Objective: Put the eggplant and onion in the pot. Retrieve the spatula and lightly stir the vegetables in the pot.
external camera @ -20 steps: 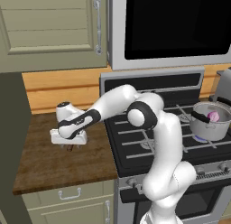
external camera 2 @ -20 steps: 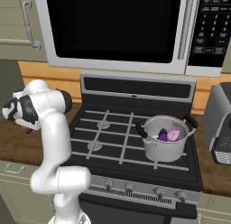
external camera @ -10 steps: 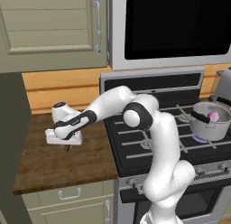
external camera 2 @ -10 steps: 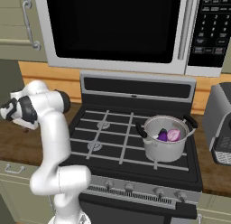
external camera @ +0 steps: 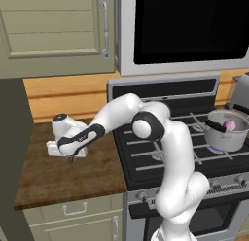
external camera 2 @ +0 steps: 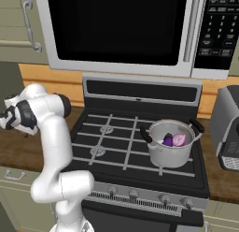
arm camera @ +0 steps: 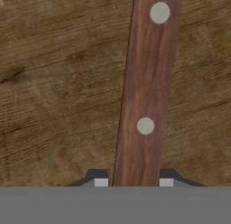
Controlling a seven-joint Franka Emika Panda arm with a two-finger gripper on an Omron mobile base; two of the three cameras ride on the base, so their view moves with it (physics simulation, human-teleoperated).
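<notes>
**Fingers closed on the spatula handle**

From the hand camera I see the spatula (arm camera: 145, 92) as a slim reddish-brown wooden handle with darker grain streaks and two pale round rivets, one near the top and one lower down. It lies flat on the brown wooden table (arm camera: 54, 83), running almost straight up from between my fingers (arm camera: 101, 181) with a slight lean to the right. I cannot see the blade from here.

The gripper (arm camera: 133, 182) has its two dark tips drawn in tight against both edges of the handle, one on each side, so I read it as clamped on the wood. The handle fills the whole gap between them.

From the left base camera, the hand (external camera: 72, 146) is down low over the table (external camera: 68, 174), left of the stove (external camera: 165, 152).

Over on the stove's right front burner sits the steel pot (external camera 2: 171, 144) with black handles. Inside it I see the dark purple eggplant (external camera 2: 167, 141) and the pinker onion (external camera 2: 179, 140), touching side by side.
</notes>
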